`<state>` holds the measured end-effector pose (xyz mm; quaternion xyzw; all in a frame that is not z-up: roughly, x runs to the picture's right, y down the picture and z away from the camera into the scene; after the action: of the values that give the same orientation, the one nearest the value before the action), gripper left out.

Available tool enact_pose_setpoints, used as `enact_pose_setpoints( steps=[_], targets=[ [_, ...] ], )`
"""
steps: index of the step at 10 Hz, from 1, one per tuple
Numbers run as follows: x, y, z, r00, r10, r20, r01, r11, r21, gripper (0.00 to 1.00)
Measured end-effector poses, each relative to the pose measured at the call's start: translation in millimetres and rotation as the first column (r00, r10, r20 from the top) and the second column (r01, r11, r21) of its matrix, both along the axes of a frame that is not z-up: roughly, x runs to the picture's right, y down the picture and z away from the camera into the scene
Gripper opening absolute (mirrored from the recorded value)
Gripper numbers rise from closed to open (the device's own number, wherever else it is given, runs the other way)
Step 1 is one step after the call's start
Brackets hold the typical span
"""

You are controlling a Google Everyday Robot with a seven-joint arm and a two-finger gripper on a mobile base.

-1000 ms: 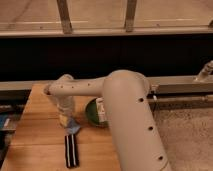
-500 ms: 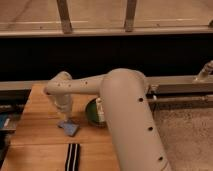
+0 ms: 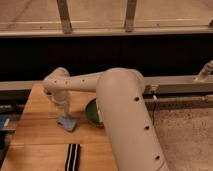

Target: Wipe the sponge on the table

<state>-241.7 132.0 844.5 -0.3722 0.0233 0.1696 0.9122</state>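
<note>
The small blue-grey sponge [image 3: 66, 122] is raised just off the light-brown wooden table [image 3: 37, 135], left of centre. My gripper [image 3: 62, 107] points straight down from the end of the white arm, with its tip at the sponge's far edge. It holds the sponge. The arm's thick white forearm crosses the right half of the table and hides that part of it.
A green bowl [image 3: 92, 112] stands just right of the sponge, partly behind the arm. A black strip with white stripes [image 3: 73, 156] lies near the table's front edge. A dark wall and metal rails run behind the table, and grey floor lies to the right.
A second ago the sponge sat lower, right under the gripper; it is now a little higher. The black strip has shifted toward the front edge. The last half second shows little movement.
</note>
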Motion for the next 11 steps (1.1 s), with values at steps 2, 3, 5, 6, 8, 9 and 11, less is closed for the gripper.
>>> enact_pose_setpoints(
  steps=[2, 3, 5, 6, 8, 9, 11],
  targets=[
    [4.9, -21.1, 3.1, 1.000, 0.004, 0.002, -0.004, 0.9996, 0.027, 0.00],
    [6.3, -30.1, 3.6, 1.000, 0.000, -0.002, 0.000, 0.9992, 0.040, 0.00],
    [14.9, -49.6, 8.1, 1.000, 0.010, -0.015, -0.009, 0.9981, 0.060, 0.00],
    [36.0, -64.4, 16.6, 0.999, 0.025, -0.043, -0.022, 0.9972, 0.071, 0.00],
    [55.1, -79.6, 27.7, 0.996, 0.061, -0.060, -0.056, 0.9959, 0.071, 0.00],
    [56.3, -81.8, 31.1, 0.996, 0.072, -0.055, -0.069, 0.9954, 0.066, 0.00],
    [51.6, -79.2, 35.1, 0.997, 0.067, -0.029, -0.065, 0.9967, 0.049, 0.00]
  ],
)
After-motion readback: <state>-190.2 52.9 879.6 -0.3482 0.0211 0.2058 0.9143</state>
